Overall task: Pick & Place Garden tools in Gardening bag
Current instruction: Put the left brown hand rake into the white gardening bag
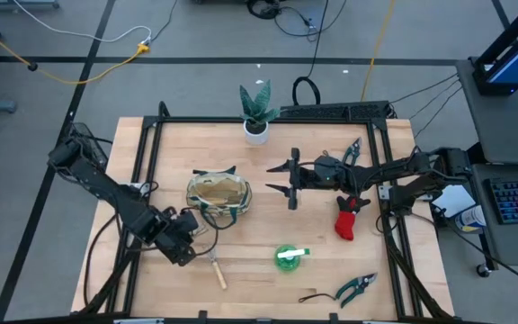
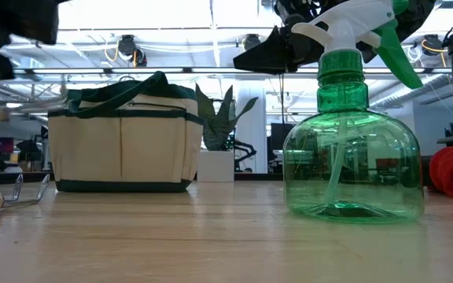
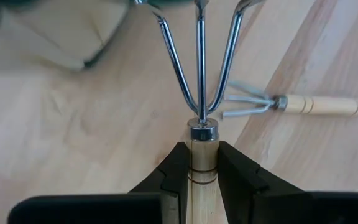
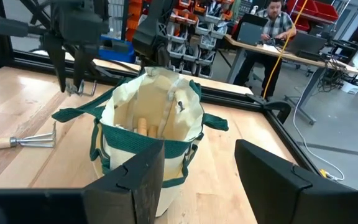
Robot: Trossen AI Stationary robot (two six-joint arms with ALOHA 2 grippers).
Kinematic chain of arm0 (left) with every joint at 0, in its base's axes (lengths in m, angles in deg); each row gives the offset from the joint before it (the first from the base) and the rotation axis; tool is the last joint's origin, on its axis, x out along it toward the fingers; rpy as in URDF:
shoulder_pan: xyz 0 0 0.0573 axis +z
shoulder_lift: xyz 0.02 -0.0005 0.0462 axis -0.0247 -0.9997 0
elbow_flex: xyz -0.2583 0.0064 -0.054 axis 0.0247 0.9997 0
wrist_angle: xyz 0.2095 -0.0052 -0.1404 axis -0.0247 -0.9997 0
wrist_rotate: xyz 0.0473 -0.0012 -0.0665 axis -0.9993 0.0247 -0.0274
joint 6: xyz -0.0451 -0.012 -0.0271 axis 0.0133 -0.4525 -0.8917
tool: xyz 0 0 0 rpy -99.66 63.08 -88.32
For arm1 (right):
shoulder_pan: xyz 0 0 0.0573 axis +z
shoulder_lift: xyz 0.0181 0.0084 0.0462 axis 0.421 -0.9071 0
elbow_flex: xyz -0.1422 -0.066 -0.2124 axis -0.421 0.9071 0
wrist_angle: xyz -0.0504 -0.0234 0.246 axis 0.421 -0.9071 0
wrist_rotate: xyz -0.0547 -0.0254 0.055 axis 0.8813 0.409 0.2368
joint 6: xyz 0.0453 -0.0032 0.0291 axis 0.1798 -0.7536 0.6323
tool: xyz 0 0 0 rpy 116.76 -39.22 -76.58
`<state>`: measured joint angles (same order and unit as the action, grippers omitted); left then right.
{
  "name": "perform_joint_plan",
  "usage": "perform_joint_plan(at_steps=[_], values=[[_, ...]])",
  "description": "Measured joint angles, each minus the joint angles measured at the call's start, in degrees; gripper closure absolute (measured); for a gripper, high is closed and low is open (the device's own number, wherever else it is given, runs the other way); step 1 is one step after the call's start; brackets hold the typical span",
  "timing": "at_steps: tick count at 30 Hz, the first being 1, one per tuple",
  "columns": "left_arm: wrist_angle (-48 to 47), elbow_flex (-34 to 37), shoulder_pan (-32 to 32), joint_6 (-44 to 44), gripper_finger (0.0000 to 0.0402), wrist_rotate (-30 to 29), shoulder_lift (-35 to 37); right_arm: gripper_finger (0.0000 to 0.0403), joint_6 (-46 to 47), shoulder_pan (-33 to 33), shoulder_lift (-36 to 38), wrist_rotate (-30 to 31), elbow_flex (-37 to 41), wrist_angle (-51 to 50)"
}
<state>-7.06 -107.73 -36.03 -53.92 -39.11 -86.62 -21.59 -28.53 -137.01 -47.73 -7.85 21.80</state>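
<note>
gardening bag (image 4: 148, 118) open, wooden handle (image 4: 143, 127) inside, upright

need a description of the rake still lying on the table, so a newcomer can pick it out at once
Start at the cream gardening bag near the table's middle, then look toward the near edge, beside the left gripper. The loose rake lies flat on the wood there, a pale wooden handle ending in bent metal prongs. Unlike the rake in the gripper, which is clamped by its handle, nothing touches this one.
</note>
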Motion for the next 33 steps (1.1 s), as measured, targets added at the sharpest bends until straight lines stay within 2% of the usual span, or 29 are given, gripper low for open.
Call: perform_joint_plan(at_steps=[17, 33], values=[[-3.5, -8.3, 5.9, 17.3, 0.0336, -3.4, 0.0, 0.0209, 0.2, 0.0, 0.0, 0.0, 0.0, -0.2], [-3.4, -9.5, 13.8, 32.3, 0.0339, -2.8, 0.0, 0.0209, 0.2, 0.0, 0.0, -0.2, 0.0, -0.2]])
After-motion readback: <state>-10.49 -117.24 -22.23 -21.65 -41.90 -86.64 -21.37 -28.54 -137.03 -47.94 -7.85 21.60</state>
